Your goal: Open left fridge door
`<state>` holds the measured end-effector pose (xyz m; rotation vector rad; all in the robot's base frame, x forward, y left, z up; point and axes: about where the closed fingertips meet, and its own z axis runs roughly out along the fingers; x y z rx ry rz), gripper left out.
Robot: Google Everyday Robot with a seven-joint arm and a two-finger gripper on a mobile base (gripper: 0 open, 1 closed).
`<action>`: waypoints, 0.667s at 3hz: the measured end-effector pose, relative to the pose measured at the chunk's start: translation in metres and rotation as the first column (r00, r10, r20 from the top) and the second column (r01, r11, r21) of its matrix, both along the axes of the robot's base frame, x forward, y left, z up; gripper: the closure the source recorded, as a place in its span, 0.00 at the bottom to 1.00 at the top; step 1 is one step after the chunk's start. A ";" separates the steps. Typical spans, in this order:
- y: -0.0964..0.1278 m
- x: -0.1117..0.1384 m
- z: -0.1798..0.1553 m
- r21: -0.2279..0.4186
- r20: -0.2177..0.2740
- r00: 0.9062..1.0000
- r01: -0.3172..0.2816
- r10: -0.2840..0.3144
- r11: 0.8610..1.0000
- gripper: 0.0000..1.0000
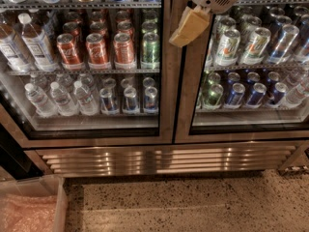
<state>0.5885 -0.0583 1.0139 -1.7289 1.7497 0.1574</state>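
The left fridge door [166, 95] is a tall glass pane in a wide brushed bronze-steel frame, and it stands shut. Red soda cans [96, 50] and clear water bottles [58, 98] show through its glass. My gripper [186, 33] hangs from the top of the view, with its white body above and a tan finger pointing down-left. It sits in front of the middle post where the two doors meet, at the left door's right edge. The twin right door [186, 105] shows white-green and blue cans behind its glass.
A ribbed steel kick grille [164, 158] runs below both doors. Speckled floor [193, 202] lies in front. A clear bin with pink contents [29, 209] stands at the bottom left. A dark gap [9, 153] shows left of the fridge.
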 end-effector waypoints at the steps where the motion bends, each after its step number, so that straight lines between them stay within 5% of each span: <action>1: 0.000 0.000 0.000 0.000 0.000 1.000 0.000 0.000 1.000 0.64; 2: 0.000 0.000 0.000 0.000 0.000 1.000 0.000 0.000 1.000 0.95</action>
